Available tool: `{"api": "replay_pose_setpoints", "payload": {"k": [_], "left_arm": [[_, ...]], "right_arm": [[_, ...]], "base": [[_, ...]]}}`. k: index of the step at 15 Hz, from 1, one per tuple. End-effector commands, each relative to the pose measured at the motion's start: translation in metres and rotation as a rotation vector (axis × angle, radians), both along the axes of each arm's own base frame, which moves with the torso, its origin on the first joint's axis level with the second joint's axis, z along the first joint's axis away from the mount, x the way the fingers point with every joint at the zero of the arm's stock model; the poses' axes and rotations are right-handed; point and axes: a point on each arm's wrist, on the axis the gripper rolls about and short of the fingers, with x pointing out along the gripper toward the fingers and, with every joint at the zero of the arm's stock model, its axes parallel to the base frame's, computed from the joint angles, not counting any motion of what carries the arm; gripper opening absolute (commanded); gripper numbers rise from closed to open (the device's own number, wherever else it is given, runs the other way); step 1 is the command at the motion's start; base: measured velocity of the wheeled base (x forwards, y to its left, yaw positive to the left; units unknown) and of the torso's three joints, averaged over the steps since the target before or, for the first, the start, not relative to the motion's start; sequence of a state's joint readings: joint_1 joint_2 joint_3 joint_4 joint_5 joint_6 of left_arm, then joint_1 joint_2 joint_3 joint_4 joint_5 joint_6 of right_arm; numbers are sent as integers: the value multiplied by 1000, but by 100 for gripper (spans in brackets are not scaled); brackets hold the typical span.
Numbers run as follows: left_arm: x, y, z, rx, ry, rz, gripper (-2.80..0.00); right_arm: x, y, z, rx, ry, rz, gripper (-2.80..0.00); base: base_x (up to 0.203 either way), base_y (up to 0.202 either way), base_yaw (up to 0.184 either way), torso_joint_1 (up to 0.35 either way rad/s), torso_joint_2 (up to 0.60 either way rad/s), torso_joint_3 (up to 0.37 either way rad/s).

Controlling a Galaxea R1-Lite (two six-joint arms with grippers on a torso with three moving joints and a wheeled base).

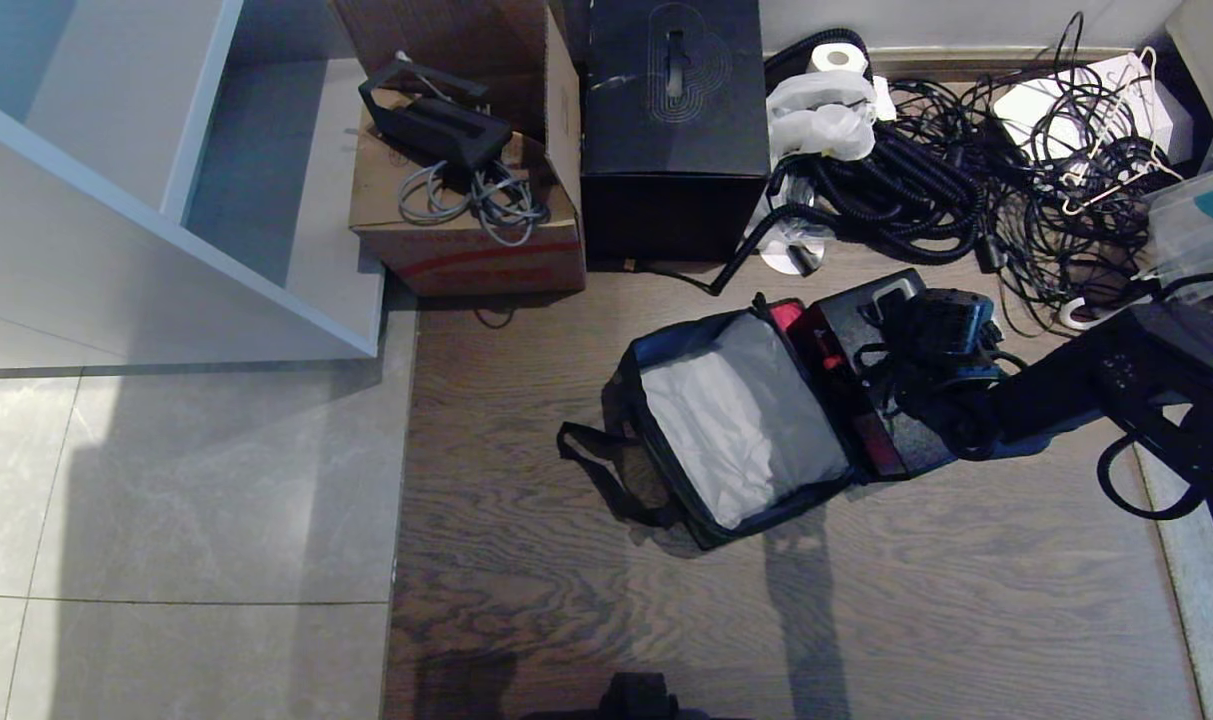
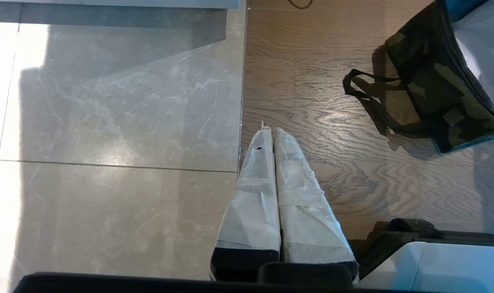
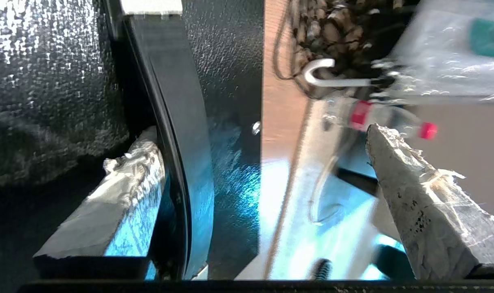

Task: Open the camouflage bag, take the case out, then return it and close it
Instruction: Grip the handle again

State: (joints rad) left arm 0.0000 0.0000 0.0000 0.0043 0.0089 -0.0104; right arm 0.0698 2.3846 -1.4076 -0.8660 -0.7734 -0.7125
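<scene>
On the wooden floor (image 1: 866,620), in front of the black box (image 1: 674,120) and the cable tangle (image 1: 966,180), the camouflage bag (image 1: 666,440) lies open, its lid (image 1: 741,420) thrown back with the silver lining up. The case (image 1: 866,390), a black slab, stands tilted in the bag's mouth beside the red inner rim (image 1: 788,315). The right gripper (image 1: 911,385) is at the case with its fingers (image 3: 418,199) spread wide; in the right wrist view one finger sits on each side of a thin black edge, neither pressing it, so nothing is held. The left gripper (image 2: 271,138) hangs parked over the floor, fingers pressed together.

The risk, as I judge it: unsupported, the tilted case could topple or slide deeper. If the right fingers close off-centre on that narrow edge, they may pinch the bag's fabric too and drag the bag along. The loose strap (image 1: 606,470) could also snag
</scene>
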Motion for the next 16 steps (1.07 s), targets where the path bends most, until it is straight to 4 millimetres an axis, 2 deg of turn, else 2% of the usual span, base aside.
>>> {"api": "replay_pose_setpoints", "payload": {"k": [1,3,8,11,12,14,16], "left_arm": [[0,0,0,0,0,0,-280],[0,0,0,0,0,0,-280],[0,0,0,0,0,0,-280],[0,0,0,0,0,0,-280],[0,0,0,0,0,0,-280],[0,0,0,0,0,0,-280],[0,0,0,0,0,0,-280]], "right_arm": [[8,-13,-7,-18,-2,-71,0],[13,-16,-23,-25,21,-115,0],[30,-17,-48,-31,-13,-225,0],[36,-20,-49,-30,-34,-248,0],[36,-20,-50,-32,-26,-248,-280],[36,-19,-54,-29,-25,-247,-280],[41,-19,-48,-27,-56,-248,-280]], "base": [[0,0,0,0,0,0],[0,0,0,0,0,0],[0,0,0,0,0,0],[0,0,0,0,0,0],[0,0,0,0,0,0],[0,0,0,0,0,0],[0,0,0,0,0,0]]}}
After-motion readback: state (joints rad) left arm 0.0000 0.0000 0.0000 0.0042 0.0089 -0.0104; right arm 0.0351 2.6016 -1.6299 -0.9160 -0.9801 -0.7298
